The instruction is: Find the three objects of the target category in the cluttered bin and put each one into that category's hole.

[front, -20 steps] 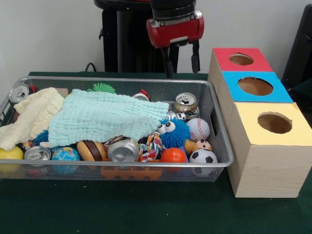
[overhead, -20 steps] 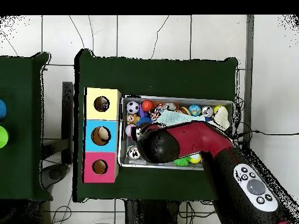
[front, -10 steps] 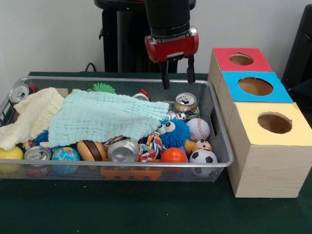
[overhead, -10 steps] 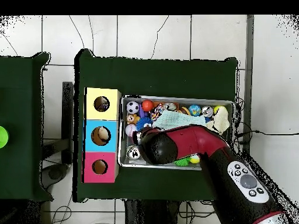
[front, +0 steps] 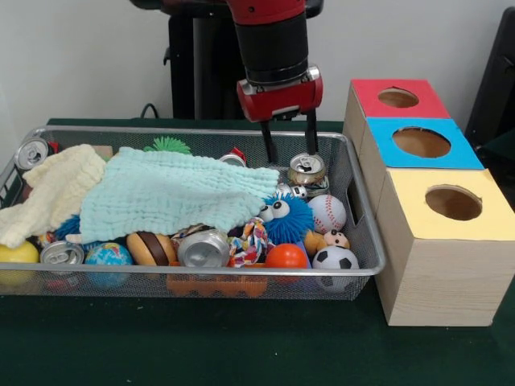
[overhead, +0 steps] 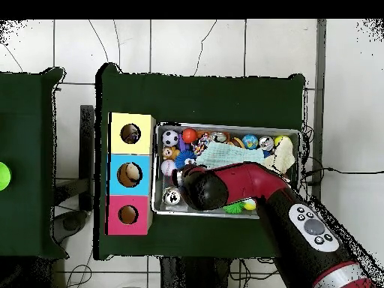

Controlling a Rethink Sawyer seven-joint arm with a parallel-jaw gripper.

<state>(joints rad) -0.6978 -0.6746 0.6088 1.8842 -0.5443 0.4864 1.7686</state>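
A silvery wire-mesh metal bin (front: 364,241) holds shiny aluminium cans (front: 306,168), a crinkled matt mint cloth (front: 173,193), a cream waffle-textured cloth (front: 50,191) and a spiky blue rubbery toy (front: 287,217). The boxes (front: 438,281) show pale wood grain under matt coloured tops.

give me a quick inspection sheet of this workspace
surface: dark green table cover
job's things: wire bin full of toys; three boxes with round holes, red, blue, yellow
clutter: mint cloth and cream cloth over balls and cans; upright can at the bin's back
grippers: gripper open, above the bin near that can
cables: black cable behind the bin
surroundings: white wall, tiled floor
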